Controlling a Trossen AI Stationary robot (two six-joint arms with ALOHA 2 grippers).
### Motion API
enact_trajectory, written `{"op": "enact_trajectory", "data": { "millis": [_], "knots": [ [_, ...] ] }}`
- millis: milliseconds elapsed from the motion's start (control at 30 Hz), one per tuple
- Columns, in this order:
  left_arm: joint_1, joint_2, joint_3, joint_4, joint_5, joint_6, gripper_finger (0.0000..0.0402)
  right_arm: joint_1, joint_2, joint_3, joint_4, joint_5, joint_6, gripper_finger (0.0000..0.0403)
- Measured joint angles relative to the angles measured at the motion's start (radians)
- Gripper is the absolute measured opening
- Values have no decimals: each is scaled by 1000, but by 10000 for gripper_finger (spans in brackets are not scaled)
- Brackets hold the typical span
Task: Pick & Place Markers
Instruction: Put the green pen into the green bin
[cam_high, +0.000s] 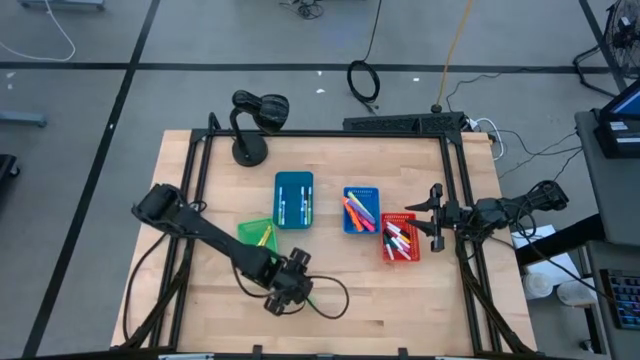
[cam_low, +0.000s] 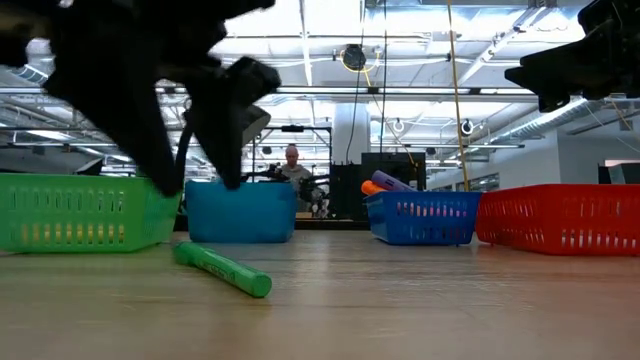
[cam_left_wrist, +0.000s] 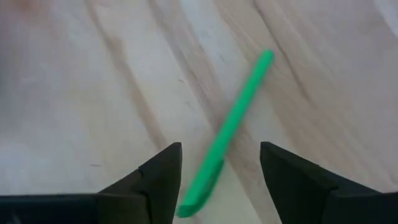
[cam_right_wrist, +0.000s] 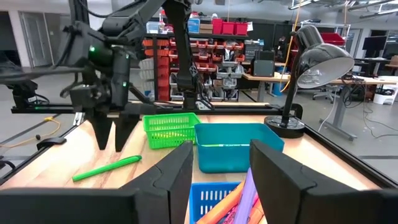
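The left gripper (cam_left_wrist: 221, 180) hangs above the table (cam_high: 400, 300) near its front edge, fingers apart, astride a loose green marker (cam_left_wrist: 229, 130) lying flat on the wood. Farther back, the right gripper (cam_high: 436, 212) hovers open beside the red bin (cam_high: 402, 254).

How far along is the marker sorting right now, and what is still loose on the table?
Done: markers already lie in the teal bin, blue bin, red bin and green bin. In hand: nothing is gripped; the left gripper stands open, its fingers either side of one green marker lying flat on the table. The right gripper waits open by the red bin. Left: grasp that marker and bin it.
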Motion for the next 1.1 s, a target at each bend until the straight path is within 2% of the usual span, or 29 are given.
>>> {"op": "enact_trajectory", "data": {
  "millis": [200,467,633,800,933,1033,1100],
  "knots": [
    [-2,68,0,-6,6,15,217,0,0,0,1,0,0,146],
    [25,141,5,3,20,35,183,0,0,0,0,0,0,146],
    [35,143,3,9,49,35,145,0,0,0,0,-1,0,146],
    [38,144,2,11,100,29,82,0,0,0,1,-1,0,146],
    [40,144,2,22,102,8,38,0,0,0,1,-1,0,146],
    [46,147,3,53,103,0,34,0,0,0,0,-1,0,146],
    [51,147,2,75,98,-13,46,0,0,0,1,-1,0,146]
  ]
}}
